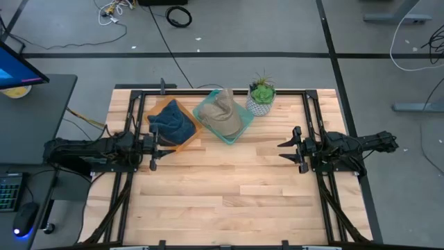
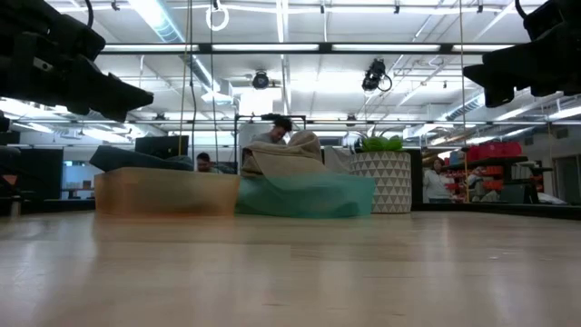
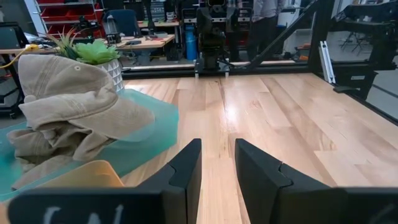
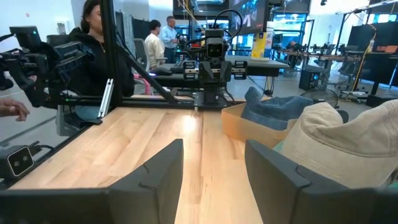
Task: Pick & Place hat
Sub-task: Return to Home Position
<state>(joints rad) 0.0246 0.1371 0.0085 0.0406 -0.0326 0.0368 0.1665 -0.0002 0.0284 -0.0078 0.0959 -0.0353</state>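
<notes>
High: brown caps [image 1: 223, 114] heaped in blue bin [image 1: 232, 137] at the counter [image 1: 229, 187] back, so placing looks done. Left arm [image 1: 90, 149] and right arm [image 1: 347, 146] parked at side edges, clear of it.
Low: heap tops the bin rim, arms raised.
Left wrist: left jaws mostly shut, empty.
Right wrist: right jaws spread, empty.

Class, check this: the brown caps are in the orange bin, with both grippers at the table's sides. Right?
No. The high view shows the brown caps in the teal bin; the orange bin holds blue fabric. The left gripper and right gripper are at the table's sides.
</notes>
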